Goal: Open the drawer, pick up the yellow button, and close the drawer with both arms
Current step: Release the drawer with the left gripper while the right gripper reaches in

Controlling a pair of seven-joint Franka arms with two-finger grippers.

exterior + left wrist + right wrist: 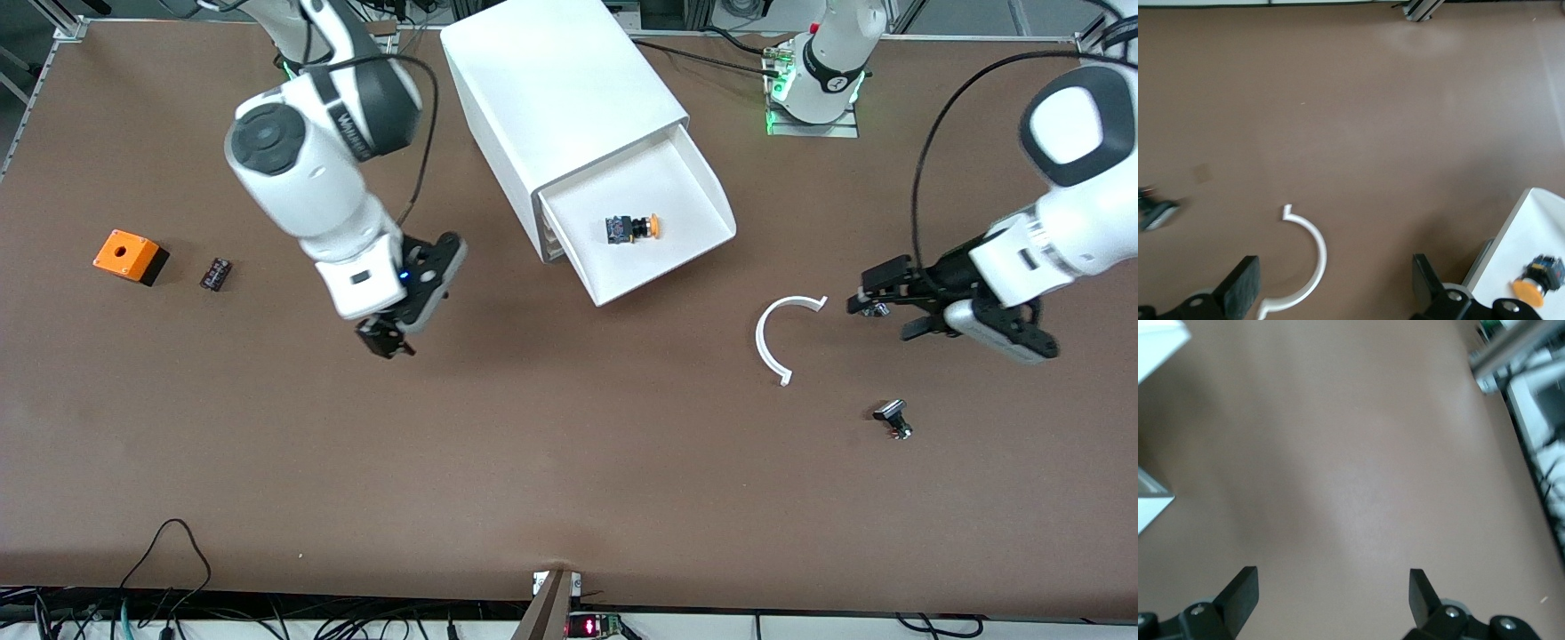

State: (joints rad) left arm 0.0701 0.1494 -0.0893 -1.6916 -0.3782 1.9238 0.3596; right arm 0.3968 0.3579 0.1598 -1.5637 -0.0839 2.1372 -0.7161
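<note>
The drawer (pixel 677 180) stands pulled out of the top of the white cabinet (pixel 560 84). The button (pixel 634 228) lies on its side inside it, orange cap toward the left arm's end. My left gripper (pixel 889 311) hangs open over the table beside a white C-shaped piece (pixel 770 331), empty. In the left wrist view that piece (pixel 1317 261) lies between the open fingers of the gripper (pixel 1333 288), with the drawer (pixel 1531 237) and button (pixel 1537 280) off to one side. My right gripper (pixel 386 339) is open over bare table toward the right arm's end, as the right wrist view (pixel 1331 593) confirms.
An orange square box with a hole (pixel 130 256) and a small dark part (pixel 215 273) lie at the right arm's end. A black-and-silver part (pixel 893 419) lies nearer the front camera than the C-shaped piece. Cables (pixel 169 551) hang at the front edge.
</note>
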